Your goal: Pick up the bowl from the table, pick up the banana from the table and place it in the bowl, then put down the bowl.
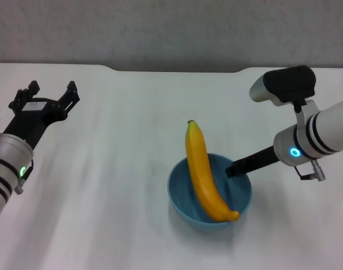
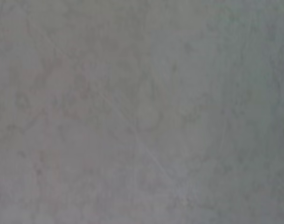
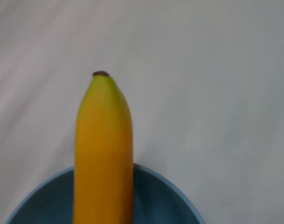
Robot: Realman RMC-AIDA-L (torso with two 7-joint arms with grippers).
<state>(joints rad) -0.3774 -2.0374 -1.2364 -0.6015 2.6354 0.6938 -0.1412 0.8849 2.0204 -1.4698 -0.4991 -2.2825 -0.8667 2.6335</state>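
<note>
while the white surface (image 1: pixel 120 169) fills nearly all of the head view, a grey wall runs along its far edge, where a shallow notch is cut. nearest on that surface sits the light-blue bowl (image 1: pixel 185 205), and the banana (image 1: pixel 202 171) lies inside it, one end resting at the near rim and the other, dark-tipped end leaning out over the far rim. the right gripper (image 1: pixel 232 167) reaches in from the bowl's right side, its dark end at the rim just beside the banana; i cannot tell whether it is apart or clamped on the rim. well away from the bowl, over the surface's left part, the left gripper (image 1: pixel 52 93) hangs with its black fingers spread apart and nothing between them.

the right wrist view gives a closer look: the banana (image 3: pixel 103 154) seen lengthwise, its greenish tip with a dark stub jutting past the blue rim of the bowl (image 3: pixel 172 198), pale surface (image 3: pixel 216 84) behind. the left wrist view shows only blurred grey-white surface (image 2: pixel 142 112).
</note>
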